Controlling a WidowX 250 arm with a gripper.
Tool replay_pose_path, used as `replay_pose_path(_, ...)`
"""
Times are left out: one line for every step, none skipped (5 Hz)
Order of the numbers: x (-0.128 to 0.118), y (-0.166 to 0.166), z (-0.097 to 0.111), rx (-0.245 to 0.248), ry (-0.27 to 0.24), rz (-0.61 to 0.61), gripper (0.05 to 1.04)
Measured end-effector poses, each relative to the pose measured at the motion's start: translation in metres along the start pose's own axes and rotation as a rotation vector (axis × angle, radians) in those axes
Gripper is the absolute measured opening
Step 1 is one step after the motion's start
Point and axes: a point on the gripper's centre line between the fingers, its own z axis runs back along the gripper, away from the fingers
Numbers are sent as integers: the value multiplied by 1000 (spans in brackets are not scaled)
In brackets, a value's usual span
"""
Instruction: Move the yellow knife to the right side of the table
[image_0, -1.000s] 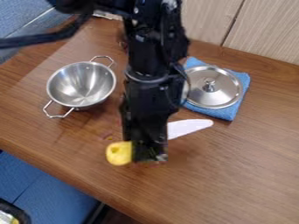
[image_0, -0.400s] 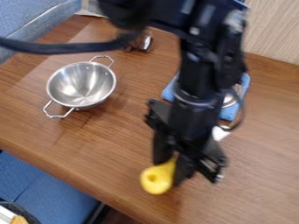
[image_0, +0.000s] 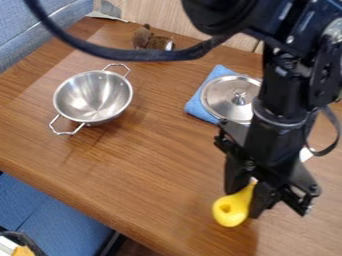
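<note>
Yellow knife (image_0: 227, 212) is on the near side of the lid (image_0: 222, 96), toward the right of the bench (image_0: 153, 165), its handle gripped between the closed jaws. Well to the lid's left, the two-handled metal bowl (image_0: 93, 97) seems out of the way of any move rightward. Behind and left of the lid, a small brown object (image_0: 141, 37) sits near the wall, equally harmless. A dark cable (image_0: 153, 54) loops above, left of the lid. The folded blue cloth (image_0: 199, 106) lies under the lid, perhaps to steady it. Partly across the lid's right side hangs the black arm (image_0: 267, 135), hiding most of the knife. The jaws hold it by the handle, so the white blade (image_0: 306, 154) points away, its tip showing to the lid's lower right. That grip probably suits a flat set-down; whether the knife touches the bench, I cannot tell. Lid and cloth look like the likeliest snag for the blade, so passing on their near side and further right seems wise.
</note>
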Motion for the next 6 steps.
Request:
replay_pose_path(6,-1,-13,-1,25,-18,375)
replay_pose_path(9,1,-20,9,36,-35,375)
replay_pose_path(14,3,-21,-6,21,-44,375)
replay_pose_path(18,4,-23,-7,23,-46,444)
replay_pose_path(22,2,-23,-20,29,-61,735)
replay_pose_path(22,6,-24,6,51,-61,970)
